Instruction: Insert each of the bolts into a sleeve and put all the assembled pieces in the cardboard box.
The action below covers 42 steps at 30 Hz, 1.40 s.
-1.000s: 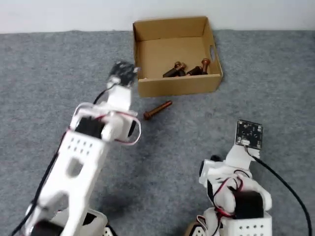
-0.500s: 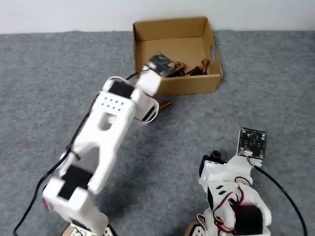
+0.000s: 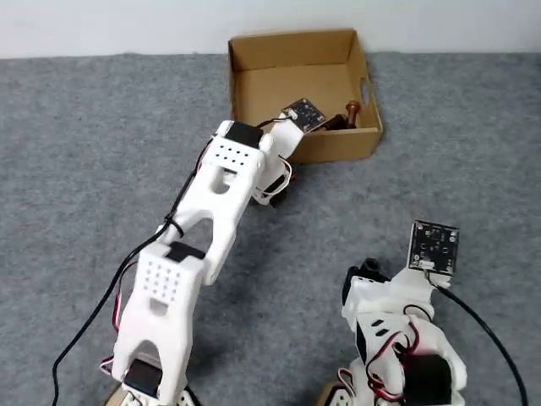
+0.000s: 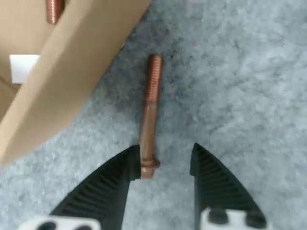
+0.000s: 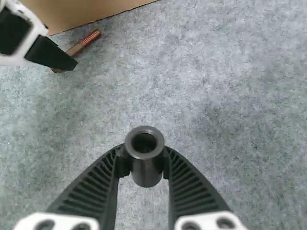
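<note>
A copper bolt (image 4: 149, 115) lies on the grey carpet just in front of the cardboard box (image 4: 67, 72). My left gripper (image 4: 165, 152) is open and straddles the bolt's head, which sits close to one finger (image 4: 112, 179). In the high view the left arm (image 3: 232, 173) stretches to the box's front wall (image 3: 334, 145) and covers the bolt. My right gripper (image 5: 144, 160) is shut on a black sleeve (image 5: 144, 152), bore facing up, held over the carpet near the right arm's base (image 3: 397, 326). The right wrist view catches the bolt (image 5: 80, 46) beside the left gripper's black finger (image 5: 48, 55).
The cardboard box (image 3: 296, 80) stands at the back of the carpet and holds assembled bolt-and-sleeve pieces (image 3: 348, 114); one bolt end (image 4: 53, 9) appears inside it. Open carpet lies left and right of the arms.
The left arm has swung right and down from the box's left corner to the bolt in front of the box, now hiding it from above. The right arm barely moved.
</note>
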### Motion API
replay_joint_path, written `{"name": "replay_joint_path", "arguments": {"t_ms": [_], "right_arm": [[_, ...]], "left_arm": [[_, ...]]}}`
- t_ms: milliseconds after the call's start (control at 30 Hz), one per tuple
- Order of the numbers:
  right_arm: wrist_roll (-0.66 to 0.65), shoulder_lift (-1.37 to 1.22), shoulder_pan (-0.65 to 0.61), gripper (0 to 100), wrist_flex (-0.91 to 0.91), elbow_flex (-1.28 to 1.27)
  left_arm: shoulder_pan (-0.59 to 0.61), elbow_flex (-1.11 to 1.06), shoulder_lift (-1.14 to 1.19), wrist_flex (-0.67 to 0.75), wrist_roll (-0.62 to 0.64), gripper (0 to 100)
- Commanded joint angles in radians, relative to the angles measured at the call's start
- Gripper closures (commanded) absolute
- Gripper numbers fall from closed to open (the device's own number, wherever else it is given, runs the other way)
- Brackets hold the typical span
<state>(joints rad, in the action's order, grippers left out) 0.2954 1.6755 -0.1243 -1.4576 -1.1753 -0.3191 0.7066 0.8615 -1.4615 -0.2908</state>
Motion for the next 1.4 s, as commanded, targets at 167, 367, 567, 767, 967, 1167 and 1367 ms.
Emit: {"name": "replay_joint_path", "arguments": {"t_ms": [167,367,567,767,967,1167,1367], "right_arm": [[-0.011,0.002,-0.028,99.1,0.019,0.008],[-0.011,0.004,-0.031,99.1,0.019,0.005],[-0.011,0.004,-0.031,99.1,0.019,0.005],[-0.011,0.004,-0.030,99.1,0.019,0.005],[-0.011,0.004,-0.030,99.1,0.019,0.005],[-0.011,0.004,-0.030,99.1,0.019,0.005],[-0.011,0.004,-0.030,99.1,0.019,0.005]], "left_arm": [[0.055,0.464,0.288,-0.176,-0.008,82],[0.049,0.621,0.388,-0.296,-0.014,96],[0.048,0.593,0.321,-0.296,0.048,100],[0.048,0.348,0.081,-0.296,0.175,100],[0.048,-0.085,-0.276,-0.295,0.244,100],[0.068,-0.421,-0.601,-0.293,0.396,100],[0.135,-0.552,-0.884,-0.275,0.603,100]]}}
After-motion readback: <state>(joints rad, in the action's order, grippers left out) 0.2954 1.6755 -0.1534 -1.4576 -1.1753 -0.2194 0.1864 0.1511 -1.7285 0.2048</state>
